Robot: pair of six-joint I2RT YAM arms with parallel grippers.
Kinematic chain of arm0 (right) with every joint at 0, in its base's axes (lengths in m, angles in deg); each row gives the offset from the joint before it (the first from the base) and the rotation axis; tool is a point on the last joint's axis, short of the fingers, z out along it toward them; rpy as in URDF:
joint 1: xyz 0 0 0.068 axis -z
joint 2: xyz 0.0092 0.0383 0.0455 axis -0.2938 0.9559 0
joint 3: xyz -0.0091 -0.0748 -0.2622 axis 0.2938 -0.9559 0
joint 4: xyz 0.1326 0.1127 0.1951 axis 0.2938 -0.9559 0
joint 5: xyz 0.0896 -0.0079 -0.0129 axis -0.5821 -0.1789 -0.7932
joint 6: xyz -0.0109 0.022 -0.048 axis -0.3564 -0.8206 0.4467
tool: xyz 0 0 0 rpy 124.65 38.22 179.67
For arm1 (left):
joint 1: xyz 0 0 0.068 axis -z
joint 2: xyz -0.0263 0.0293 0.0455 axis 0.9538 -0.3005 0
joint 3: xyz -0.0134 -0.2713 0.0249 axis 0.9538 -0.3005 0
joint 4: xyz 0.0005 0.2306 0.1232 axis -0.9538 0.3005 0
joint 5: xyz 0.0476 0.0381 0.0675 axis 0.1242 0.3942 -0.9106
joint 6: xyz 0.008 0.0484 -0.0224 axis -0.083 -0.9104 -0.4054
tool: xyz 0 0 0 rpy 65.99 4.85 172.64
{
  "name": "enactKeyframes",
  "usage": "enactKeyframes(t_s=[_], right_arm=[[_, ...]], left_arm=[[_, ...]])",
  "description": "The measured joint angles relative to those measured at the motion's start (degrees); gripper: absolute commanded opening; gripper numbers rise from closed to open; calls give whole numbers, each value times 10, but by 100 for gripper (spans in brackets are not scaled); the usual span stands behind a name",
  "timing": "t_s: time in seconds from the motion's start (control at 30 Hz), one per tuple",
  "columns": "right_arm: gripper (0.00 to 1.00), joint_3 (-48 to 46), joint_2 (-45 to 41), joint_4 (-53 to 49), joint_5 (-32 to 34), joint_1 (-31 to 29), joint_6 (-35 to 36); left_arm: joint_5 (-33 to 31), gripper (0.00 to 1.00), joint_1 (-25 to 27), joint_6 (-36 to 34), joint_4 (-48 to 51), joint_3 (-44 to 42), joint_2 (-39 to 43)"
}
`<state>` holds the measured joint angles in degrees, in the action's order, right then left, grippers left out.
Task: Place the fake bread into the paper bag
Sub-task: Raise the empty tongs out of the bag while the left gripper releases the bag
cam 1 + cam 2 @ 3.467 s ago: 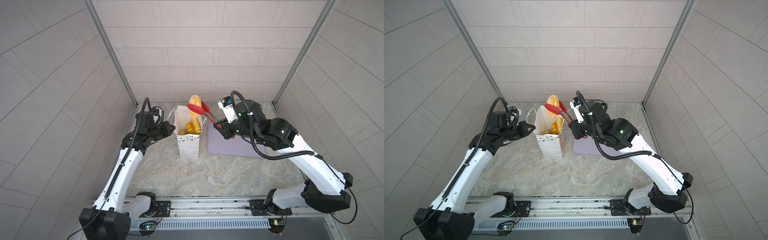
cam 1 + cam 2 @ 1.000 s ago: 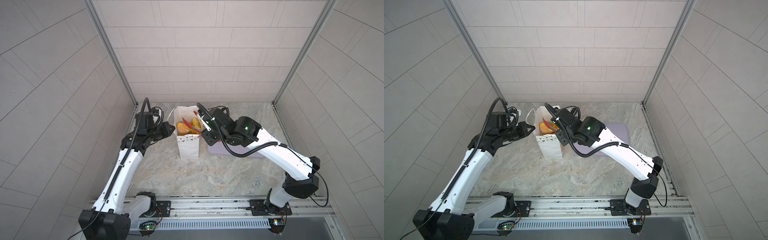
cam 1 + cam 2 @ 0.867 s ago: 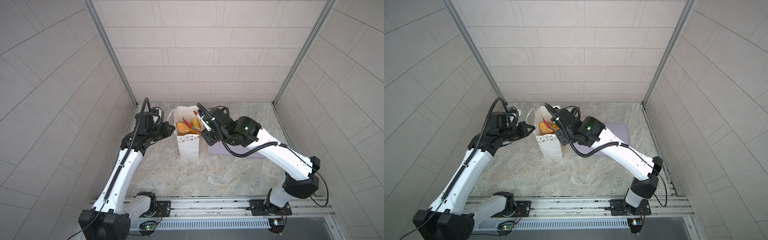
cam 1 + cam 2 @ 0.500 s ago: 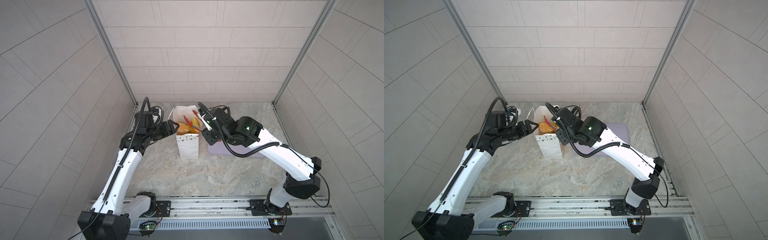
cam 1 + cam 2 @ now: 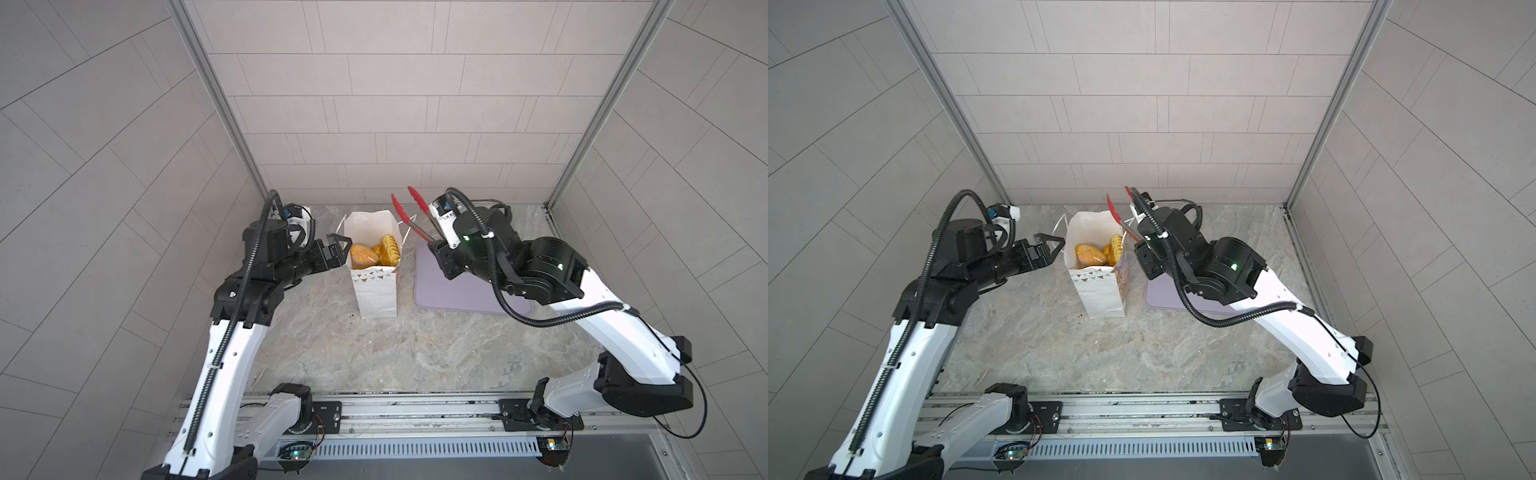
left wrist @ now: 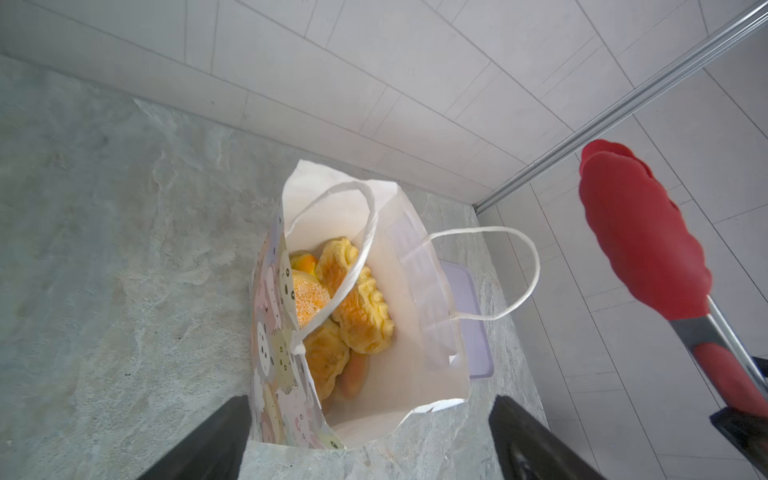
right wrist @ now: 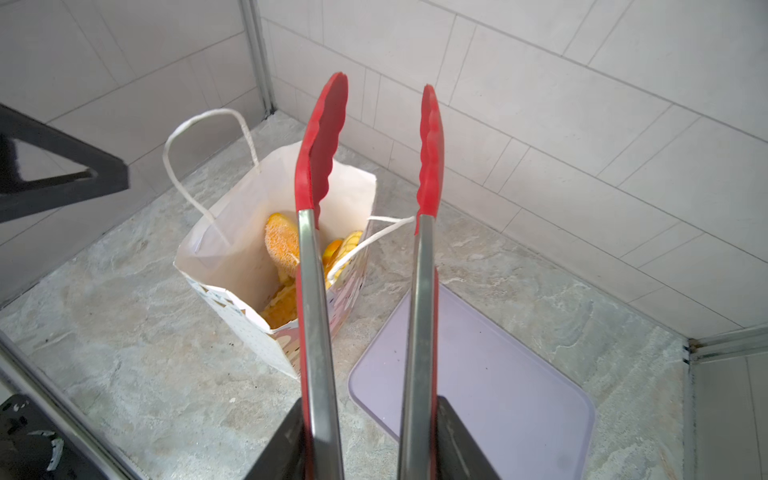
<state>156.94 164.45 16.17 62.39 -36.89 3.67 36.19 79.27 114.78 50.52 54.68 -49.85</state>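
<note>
Left pincer: spread wide, gripping nothing, just beside the bag near its rim. Right pincer: clamped on the tongs at the steel shanks, red tips apart and carrying nothing, raised above the bag's mouth.

Bread: down inside the bag, at least 4 pieces visible in the left wrist view, among them ridged loaves, 1 seeded bun and an orange piece lower down. None seen on the tray or the bench. Task judged close to done, if not done.

Handling, guessed from looks: light toys, probably hollow or foamy, a little springy. Best pinched across the ridged flanks, for bite under the scalloped tips. Smooth orange skin likely to squirt out under a hard squeeze.

Bag: thin paper, upright, probably light enough to tip or slide at a nudge. Best steadied at the top edge of a side wall or by the outer cord handle. No squeezing of the walls: risk of creases and a narrowed mouth. Other handle standing up and leaning outward, clear of the mouth, an unlikely snag for tong tips on the way in.
</note>
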Motion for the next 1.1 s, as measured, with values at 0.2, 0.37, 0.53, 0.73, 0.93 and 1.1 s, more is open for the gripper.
enactKeyframes(t_s=[0.2, 0.37, 0.53, 0.73, 0.93, 1.1], right_arm=[[44, -87, -82, 34, -3, 116, -13], [44, -184, -130, 57, -32, 258, -33], [45, -279, -147, 83, -56, 361, -44], [45, -410, -134, 153, -87, 478, -65], [44, -409, -16, 222, -95, 533, -61], [44, -368, 90, 277, -78, 541, -17]], left_arm=[[-86, 97, -4, -24, 30, 37, 37], [-138, 97, -16, -26, 41, 32, 41], [-153, 97, -37, -19, 36, -4, 38], [-142, 97, -76, 5, -2, -75, 28], [-98, 96, -127, 46, -65, -132, -14], [-72, 97, -138, 74, -116, -158, -33]])
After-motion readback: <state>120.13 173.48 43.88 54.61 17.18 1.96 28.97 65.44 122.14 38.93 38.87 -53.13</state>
